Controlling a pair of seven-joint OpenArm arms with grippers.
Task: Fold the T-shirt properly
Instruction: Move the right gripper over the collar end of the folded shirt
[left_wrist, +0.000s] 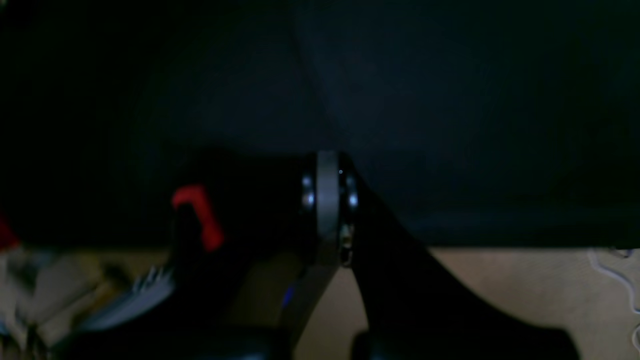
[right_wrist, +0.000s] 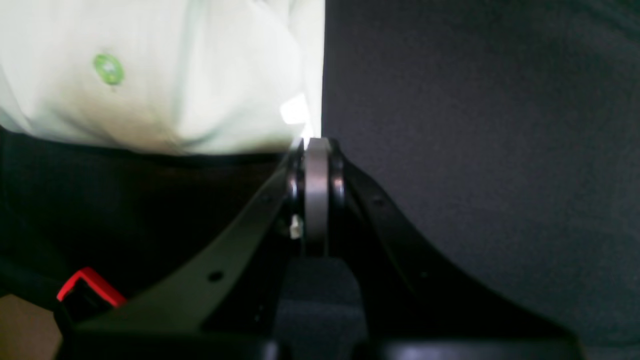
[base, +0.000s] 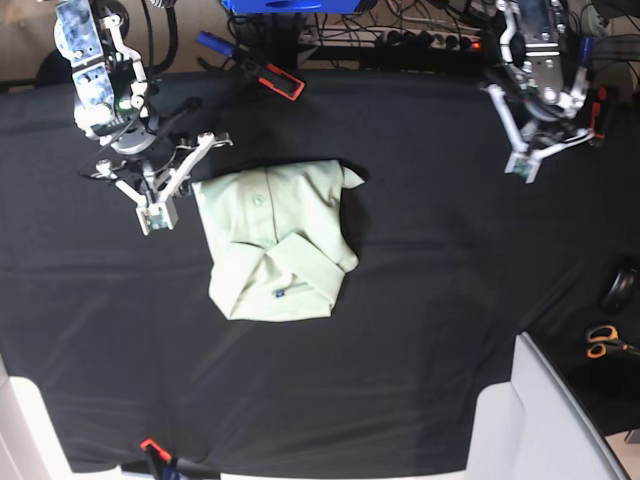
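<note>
While the T-shirt (base: 275, 243) lies folded, both hands, left (base: 521, 168) and right (base: 156, 218), are closed, empty.

The left gripper (left_wrist: 327, 172), jaws pressed together, hangs over a black tablecloth (left_wrist: 450, 100); a red clamp (left_wrist: 197, 212) sits to its left, pale floor (left_wrist: 500, 285) behind.

Pale mint T-shirt (base: 275, 255), folded compact, collar up, mid-table
</note>
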